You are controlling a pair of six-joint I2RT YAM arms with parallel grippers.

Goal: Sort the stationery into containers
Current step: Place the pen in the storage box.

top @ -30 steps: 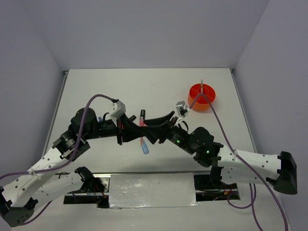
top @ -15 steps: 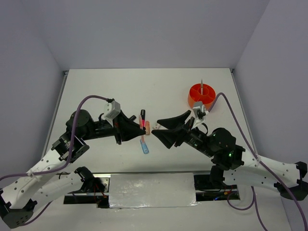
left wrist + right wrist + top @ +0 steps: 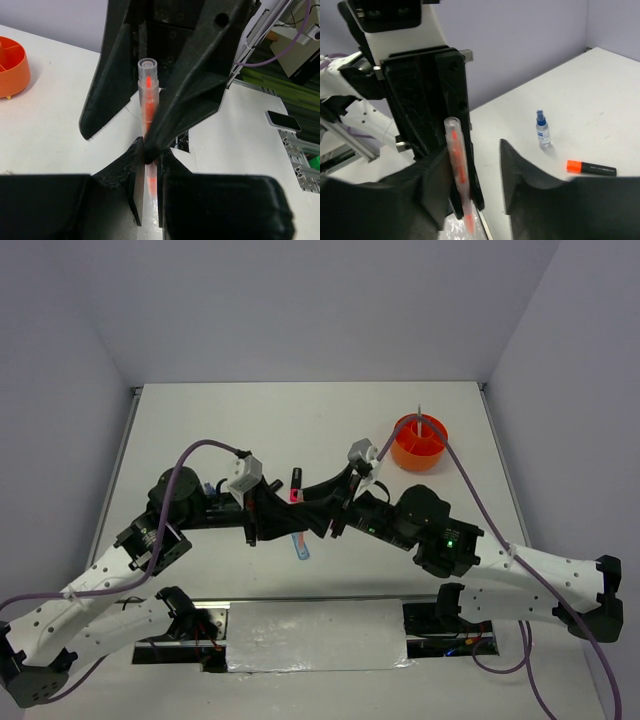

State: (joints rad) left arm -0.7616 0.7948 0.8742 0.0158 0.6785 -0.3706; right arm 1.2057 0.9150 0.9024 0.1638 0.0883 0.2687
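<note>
Our two arms meet over the middle of the tabletop [image 3: 250, 430], hand to hand. The left hand [image 3: 150, 170] is closed tight on a clear pen [image 3: 148, 95] with an orange core, gripping it low on the barrel, so the pen sticks out past the fingertips toward the right arm. The right hand [image 3: 477, 150] faces it with its fingers parted to a middling gap on either side of that pen. The pen runs close along one finger [image 3: 437, 175] while the other finger stands clear of it, so this hand grips nothing.

The orange tub [image 3: 415, 458] sits in the far right part of the tabletop, well apart from both hands. We see its inner dividers, and a thin grey pen [image 3: 421, 418] stands upright in it.

Below the hands, a light-blue strip [image 3: 301, 549] lies flat nearer the front edge. A black highlighter with a pink tip [image 3: 296, 481] lies just beyond the joined hands. From the right wrist we also see a small blue-capped bottle [image 3: 543, 131] standing upright. A black highlighter with an orange tip [image 3: 592, 169] lies flat near it, not touching.
</note>
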